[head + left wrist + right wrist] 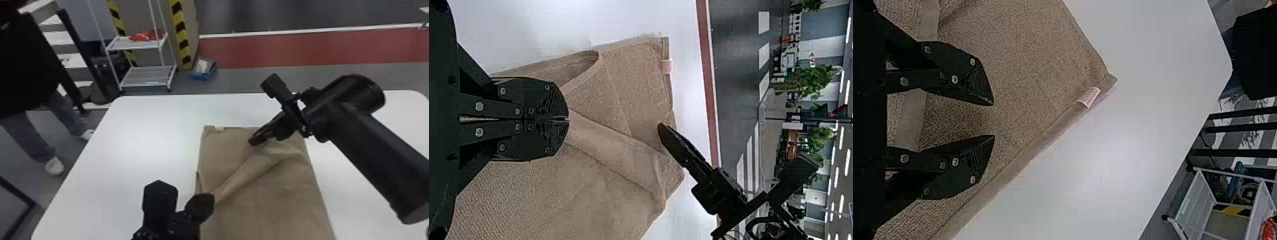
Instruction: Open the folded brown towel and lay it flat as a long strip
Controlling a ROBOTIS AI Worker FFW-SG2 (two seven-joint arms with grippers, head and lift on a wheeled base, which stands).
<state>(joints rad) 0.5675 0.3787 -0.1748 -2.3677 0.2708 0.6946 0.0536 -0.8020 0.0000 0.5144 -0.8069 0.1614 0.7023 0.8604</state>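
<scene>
"Head view, working outward from the grips: what has the left gripper (568,119) got?"

"Cloth, by my reading. Its fingers are pressed together on the brown towel (271,204), at the towel's left side. A raised ridge (244,175) slants from that pinch towards the far right part."

"Why hold it there?"

"Likely to take charge of a loose upper layer, so it can be drawn off the one beneath. The ridge looks like cloth bunched by that hold."

"And the right gripper (993,120)?"

"Spread, cloth showing between its two fingers. It hangs over the towel's far part; whether the tips touch, I can't tell from here. Perhaps placed to catch a layer or steady that end while the other one pulls."

"Towel relative to the grips?"

"Directly beneath the right one. From the left one's pinch it spreads rightward, and both away from the robot and back towards it."

"Further out?"

"Far hem (1038,142) just short of the far edge of the worktop (134,137), a small tag (1089,96) near its far left corner. Towel about midway across, well apart from the worktop's left edge. Near end runs out of sight."

"Progress?"

"Not a smooth strip, I'd judge. Lifting too hard might drag both layers together."
</scene>
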